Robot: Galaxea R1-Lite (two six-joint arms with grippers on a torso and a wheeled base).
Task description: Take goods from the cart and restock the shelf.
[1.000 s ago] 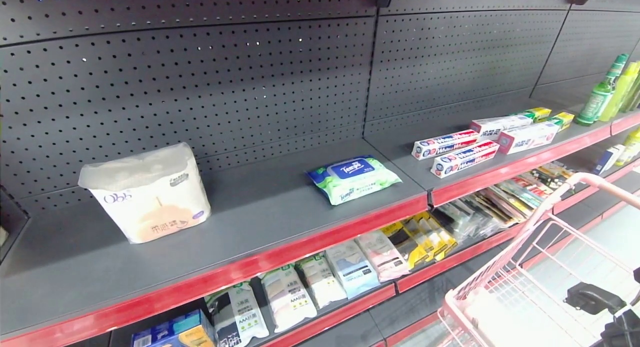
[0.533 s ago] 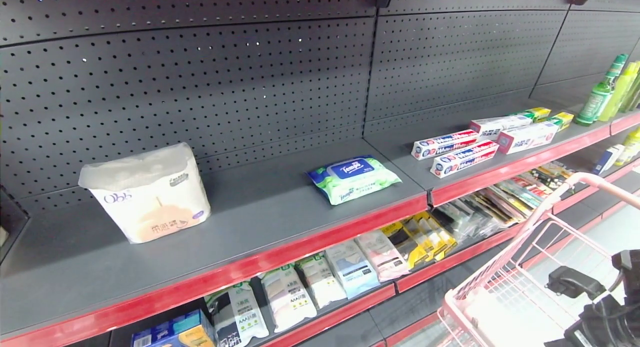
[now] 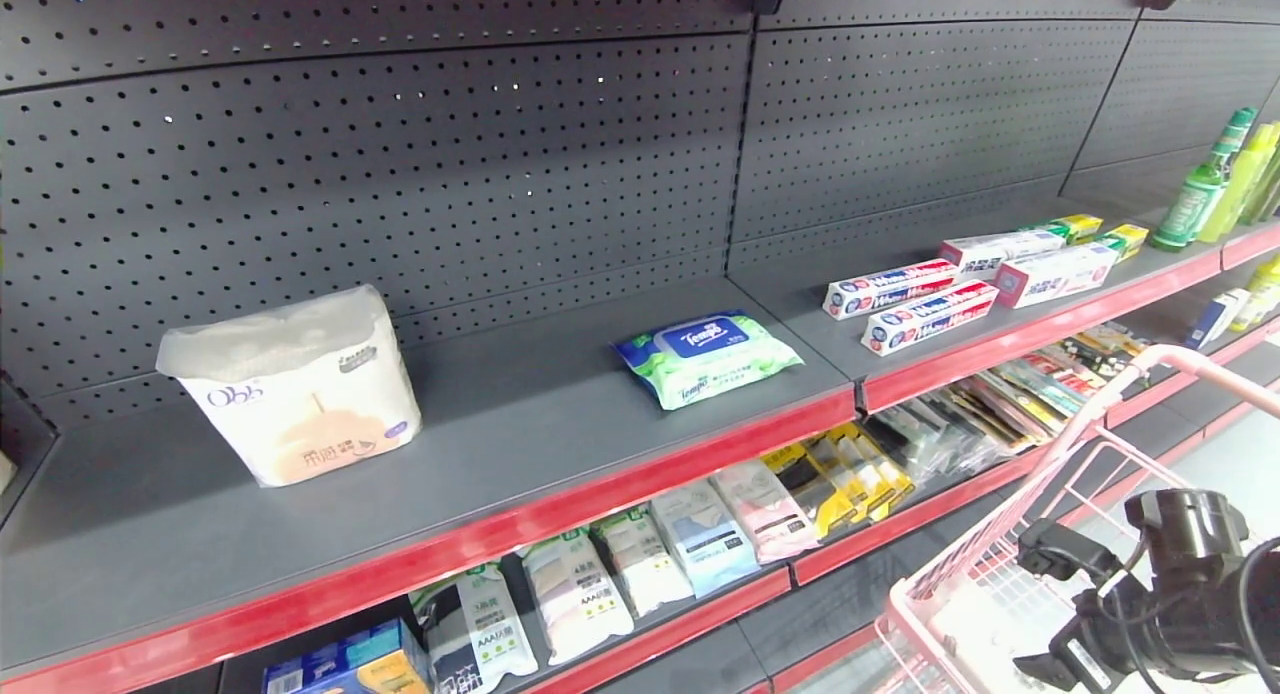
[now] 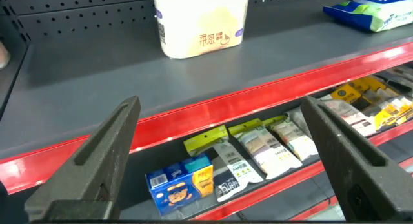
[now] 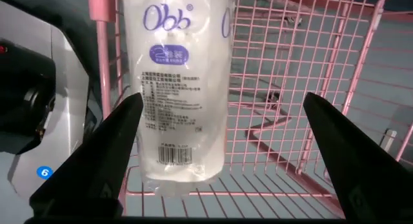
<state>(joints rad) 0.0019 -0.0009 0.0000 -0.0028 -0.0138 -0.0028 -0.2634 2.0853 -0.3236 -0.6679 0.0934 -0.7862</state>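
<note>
A white tissue pack point(image 5: 184, 88) lies in the pink wire cart point(image 5: 303, 75). My right gripper point(image 5: 222, 162) hangs open over it, the pack showing nearer one finger point(image 5: 97, 166) and apart from both. In the head view the right arm point(image 3: 1190, 574) is over the cart point(image 3: 1000, 534) at lower right. My left gripper point(image 4: 222, 172) is open and holds nothing, in front of the shelf's red edge point(image 4: 213, 101). On the grey shelf point(image 3: 520, 414) stands a matching tissue pack point(image 3: 290, 389), which also shows in the left wrist view point(image 4: 200, 24).
A blue-green wipes pack point(image 3: 705, 357) lies mid-shelf, with toothpaste boxes point(image 3: 920, 299) and green bottles point(image 3: 1210, 179) further right. Bagged goods point(image 3: 640, 559) fill the lower shelf. Bare shelf space lies between the tissue pack and the wipes.
My right arm has moved leftward over the cart and shows more fully in the head view. Nothing on the shelf has moved.
</note>
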